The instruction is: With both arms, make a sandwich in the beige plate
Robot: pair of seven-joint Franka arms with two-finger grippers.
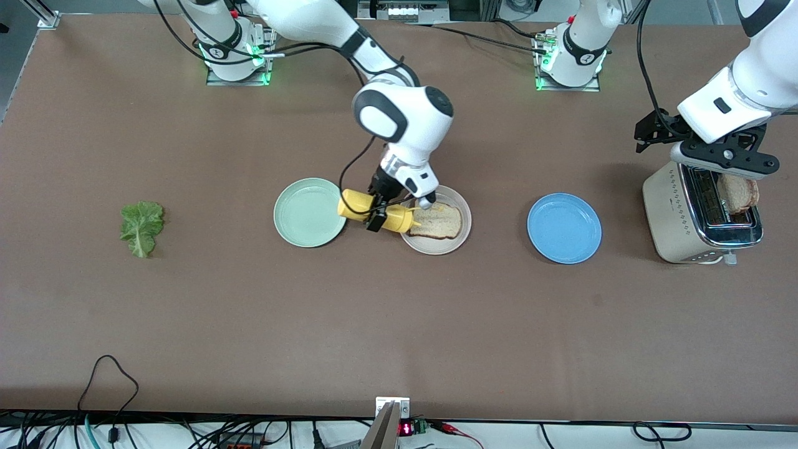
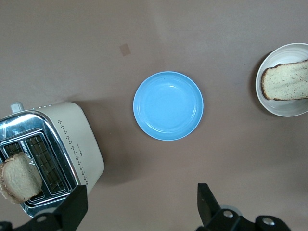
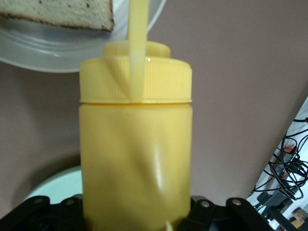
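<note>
One bread slice lies on the beige plate, which also shows in the left wrist view with the slice. My right gripper is shut on a yellow squeeze bottle, held tipped on its side with the nozzle over the slice. A second bread slice stands in the toaster. My left gripper hangs open above the toaster with nothing in it. The lettuce leaf lies on the table at the right arm's end.
A mint-green plate lies beside the beige plate toward the right arm's end, partly under the bottle. A blue plate lies between the beige plate and the toaster. Cables run along the table edge nearest the front camera.
</note>
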